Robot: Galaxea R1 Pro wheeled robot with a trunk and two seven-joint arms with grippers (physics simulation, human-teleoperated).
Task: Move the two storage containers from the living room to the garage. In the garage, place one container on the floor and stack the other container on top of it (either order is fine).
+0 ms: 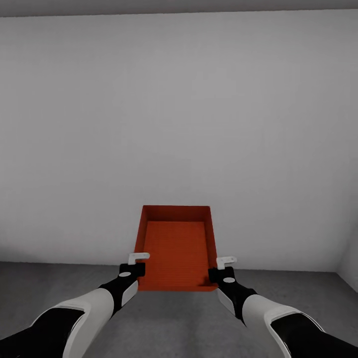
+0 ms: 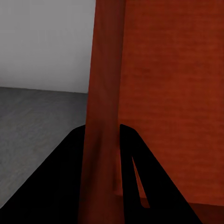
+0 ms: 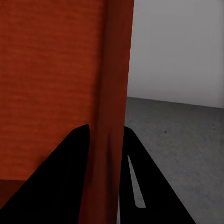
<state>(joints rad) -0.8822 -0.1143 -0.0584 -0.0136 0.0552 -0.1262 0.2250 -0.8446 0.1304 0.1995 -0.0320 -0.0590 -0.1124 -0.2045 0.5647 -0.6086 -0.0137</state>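
An orange-red storage container (image 1: pixel 175 248) hangs in front of me above the dark grey garage floor (image 1: pixel 174 318), open top up and its textured bottom showing. My left gripper (image 1: pixel 135 266) is shut on its left side wall near the close corner. My right gripper (image 1: pixel 223 268) is shut on its right side wall. In the left wrist view the thin orange wall (image 2: pixel 105 93) runs between the black fingers (image 2: pixel 70 177) of the left gripper (image 2: pixel 102 149). The right wrist view has the other wall (image 3: pixel 116 70) pinched in the right gripper (image 3: pixel 106 149).
A plain light-grey wall (image 1: pixel 179 109) stands straight ahead, meeting the concrete floor just beyond the container. A second wall (image 1: pixel 350 258) forms a corner at the far right. Bare floor spreads below and to both sides of the arms.
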